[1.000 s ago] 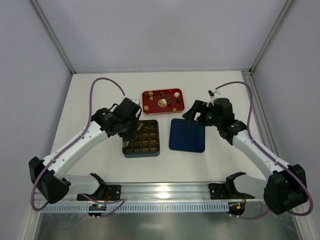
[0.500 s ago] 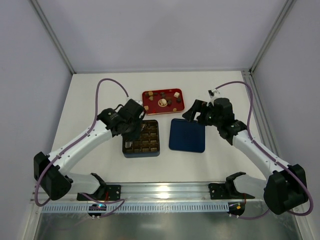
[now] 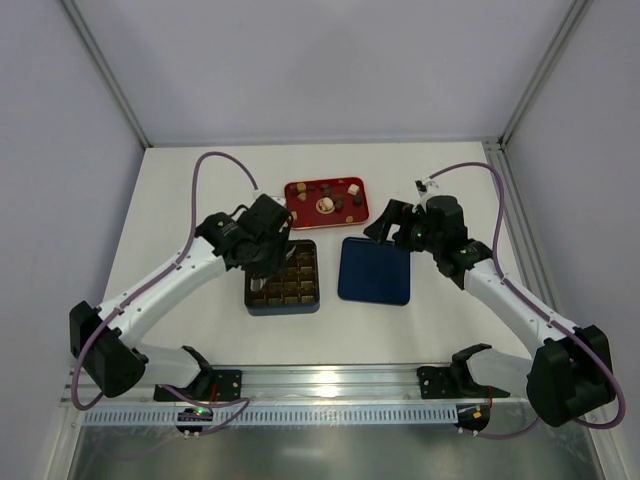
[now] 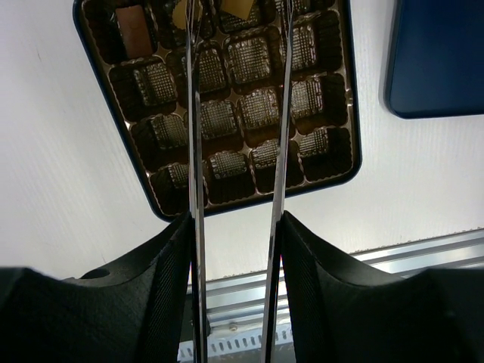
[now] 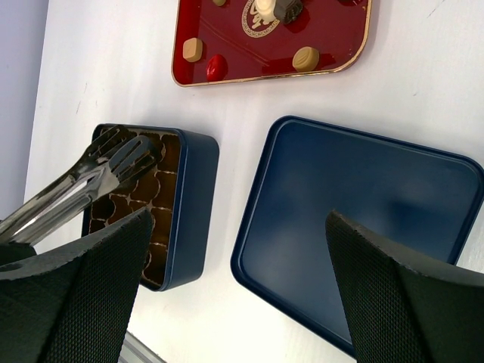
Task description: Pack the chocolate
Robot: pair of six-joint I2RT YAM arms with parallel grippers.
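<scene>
Seen from above, two white arms reach over a pale worktop point(image 3: 180, 200). On it are a red tray point(image 3: 303, 214), a dark box point(image 3: 300, 290) of gridded compartments, and a navy lid point(image 3: 374, 272) lying just beside the box.

Only the right wrist view shows the chocolate point(image 5: 305, 57) on the tray up close. Tan, red and dark bite-sized pieces are scattered on the tray, cubes and rounds with no clear long axis. That view also catches the tips of metal tongs point(image 5: 113, 155) over the box.

Only the left wrist view looks straight down into the box. There a brown piece point(image 4: 132, 30), oblong, lies in a corner compartment, its long side roughly in line with the tong blades.

The left hand point(image 4: 234, 219) grasps the tongs, with a black finger against the outside of each blade and the blades held apart. The left arm bends at the elbow, its wrist tipped down over the box.

The right hand point(image 5: 238, 227) is released, fingers spread wide, and hangs near the lid's far edge, touching nothing. Its arm stretches diagonally from the near right base.
</scene>
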